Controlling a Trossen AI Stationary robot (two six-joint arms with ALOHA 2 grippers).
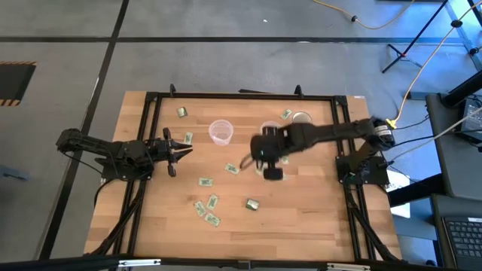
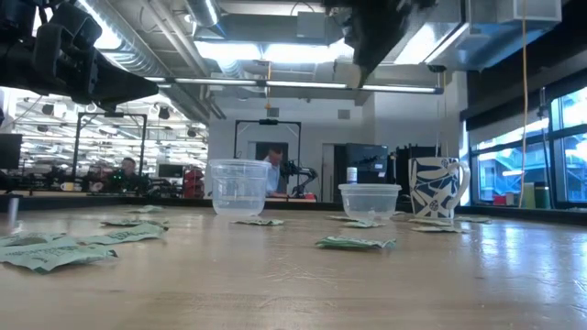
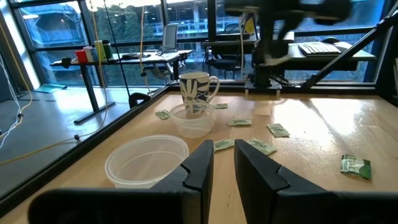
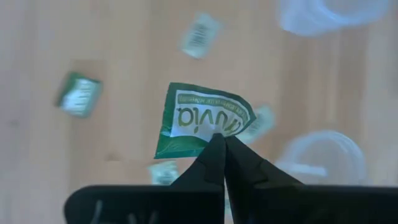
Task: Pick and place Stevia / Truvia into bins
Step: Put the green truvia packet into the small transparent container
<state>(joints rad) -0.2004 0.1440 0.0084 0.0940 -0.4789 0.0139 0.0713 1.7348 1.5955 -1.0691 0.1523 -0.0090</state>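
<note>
My right gripper point(image 4: 222, 148) is over the middle of the table point(image 1: 267, 162), high above the wood, shut on a green and white Truvia sachet point(image 4: 199, 118). My left gripper point(image 3: 224, 168) waits open and empty at the table's left point(image 1: 177, 150), pointing toward a clear cup point(image 3: 146, 158). That cup point(image 1: 220, 132) and a second clear cup point(image 1: 269, 129) stand upright on their bases at the far middle. Several more sachets lie flat on the wood, such as one near the middle point(image 1: 232, 168) and one nearer the front point(image 1: 252, 203). My right gripper pinches the sachet's lower edge point(image 4: 214, 134) between its two fingertips, only at their free ends. The fingers point down at the table. The sachet is lifted clear of the wood, bent a little, and stands out beyond the fingertips.
A white mug with a blue pattern point(image 1: 301, 118) stands at the far right, beside the second cup point(image 2: 370, 200). A cluster of sachets point(image 1: 207, 211) lies near the front left. A black frame point(image 1: 151, 96) runs round the table. People show in the room beyond.
</note>
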